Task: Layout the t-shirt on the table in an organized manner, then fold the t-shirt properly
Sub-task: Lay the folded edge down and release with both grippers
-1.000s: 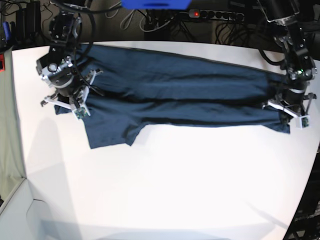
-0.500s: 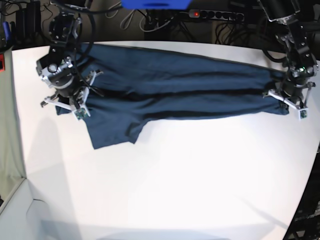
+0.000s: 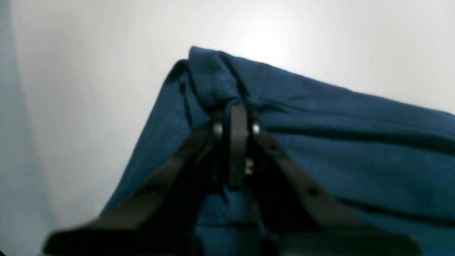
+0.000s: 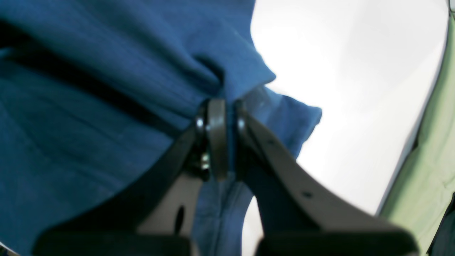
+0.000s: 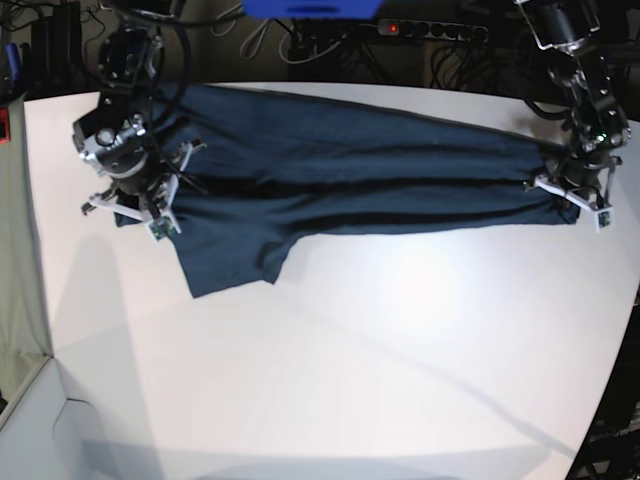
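Note:
The dark navy t-shirt point(image 5: 350, 175) is stretched in a long band across the far half of the white table point(image 5: 350, 350), with lengthwise folds and a sleeve point(image 5: 225, 265) hanging toward the front at its left end. At the right end in the base view my left gripper point(image 5: 570, 200) is shut on the t-shirt's edge; the left wrist view shows the t-shirt point(image 3: 355, 142) bunched around the closed left gripper point(image 3: 237, 106). My right gripper point(image 5: 135, 215) is shut on the left end; in the right wrist view the t-shirt point(image 4: 89, 89) is pinched in the right gripper point(image 4: 220, 106).
Cables and a power strip point(image 5: 420, 30) lie behind the table's far edge. A green-grey panel point(image 5: 20, 280) stands along the left side. White tabletop stretches from the shirt to the near curved edge.
My left gripper has drawn the shirt's right end away and slightly toward the far side, pulling the cloth tauter and straighter. My right gripper has stayed in place.

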